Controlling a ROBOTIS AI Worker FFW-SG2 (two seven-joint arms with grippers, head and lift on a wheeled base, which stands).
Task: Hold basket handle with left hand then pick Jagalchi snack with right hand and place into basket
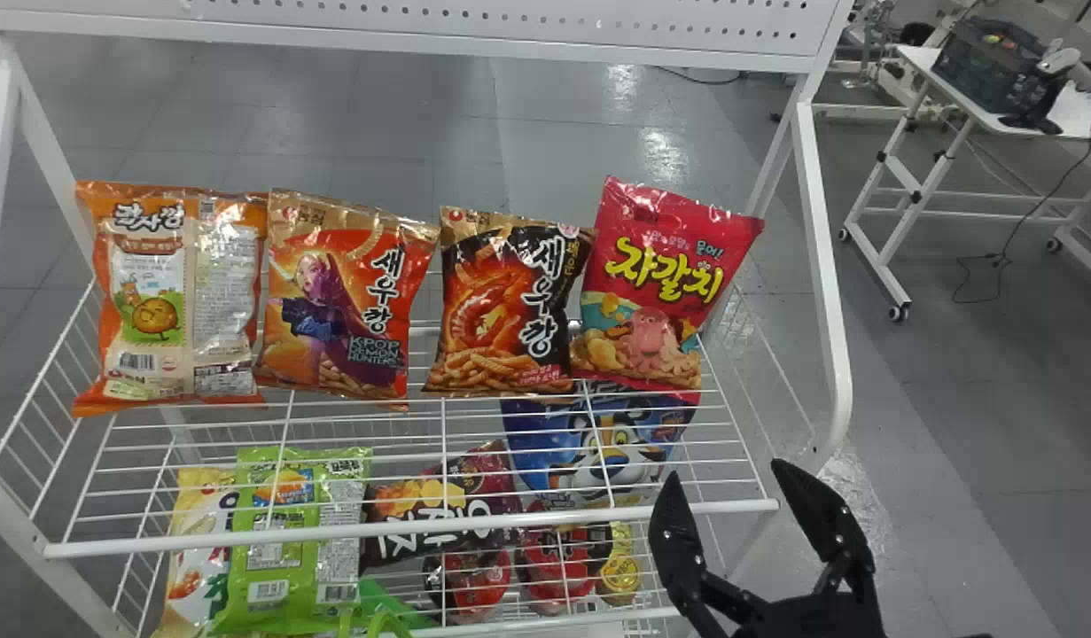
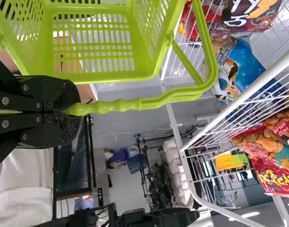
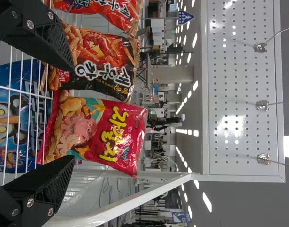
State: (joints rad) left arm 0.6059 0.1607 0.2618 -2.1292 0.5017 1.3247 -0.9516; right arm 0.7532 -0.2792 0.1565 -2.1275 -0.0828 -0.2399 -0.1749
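The right gripper [image 1: 731, 523] stands open in front of the upper shelf's right end, lower and nearer than the red Jagalchi snack [image 1: 656, 283], which leans upright at the right end of the row. In the right wrist view the Jagalchi snack [image 3: 99, 130] lies beyond the open right gripper [image 3: 71, 113], with nothing between its fingers. The left gripper [image 2: 71, 111] is shut on the green handle [image 2: 149, 101] of the basket [image 2: 92, 75]. A bit of the green handle [image 1: 377, 620] shows at the head view's bottom edge.
Three other snack bags, the nearest a black one [image 1: 510, 306], stand left of the Jagalchi on the wire shelf [image 1: 412, 525]. A blue bag [image 1: 603, 447] and several packs are on the lower shelf. The rack's white side post [image 1: 824, 283] rises at the right.
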